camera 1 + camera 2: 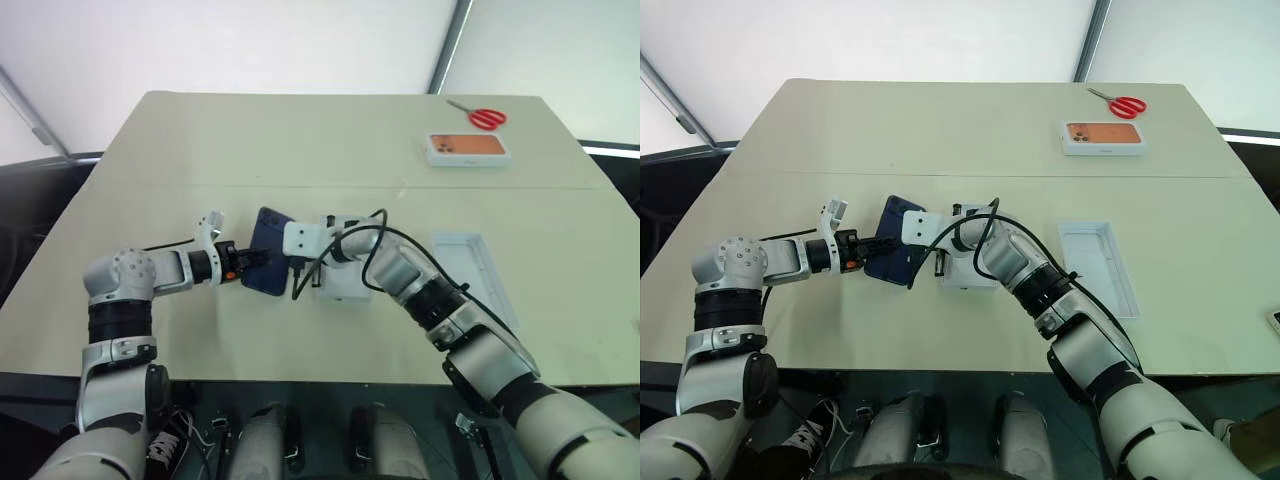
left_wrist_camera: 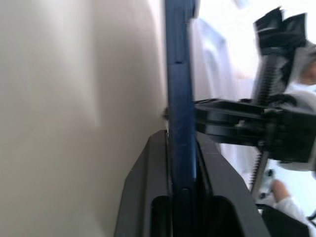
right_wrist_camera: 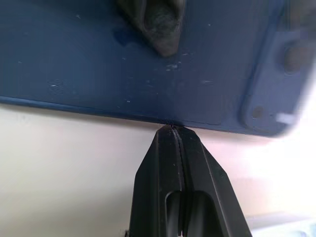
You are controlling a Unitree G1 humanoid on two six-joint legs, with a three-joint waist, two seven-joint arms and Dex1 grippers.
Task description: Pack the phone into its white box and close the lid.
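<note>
1. The phone (image 1: pixel 270 252): slim, dark navy, smooth back, rounded corners, camera bump at one corner; held up off the table (image 1: pixel 300 140) between both arms, near the middle of the front half.
2. The left gripper (image 1: pixel 262 260) is clamped on the phone's edge; the left wrist view shows its black fingers (image 2: pixel 148 197) pressing either face of the thin blue slab.
3. The right gripper (image 3: pixel 173 129) is pinched fully together, black tips meeting right at the phone's long edge; holding nothing.
4. The white box (image 1: pixel 340 285): plain cardboard, rectangular, mostly hidden under the right arm, just right of the phone; contents cannot be told.
5. The lid (image 1: pixel 478 268): shallow white rectangular shell, pale inside, nothing in it, lying open side up toward the right edge of the table.
6. Second white box (image 1: pixel 468 148) near the far right corner, orange phone picture on top; no writing readable.
7. Scissors (image 1: pixel 480 115), red handles and metal blades, just beyond that box by the far edge.
8. The table: matte beige, flat, with a seam across.
</note>
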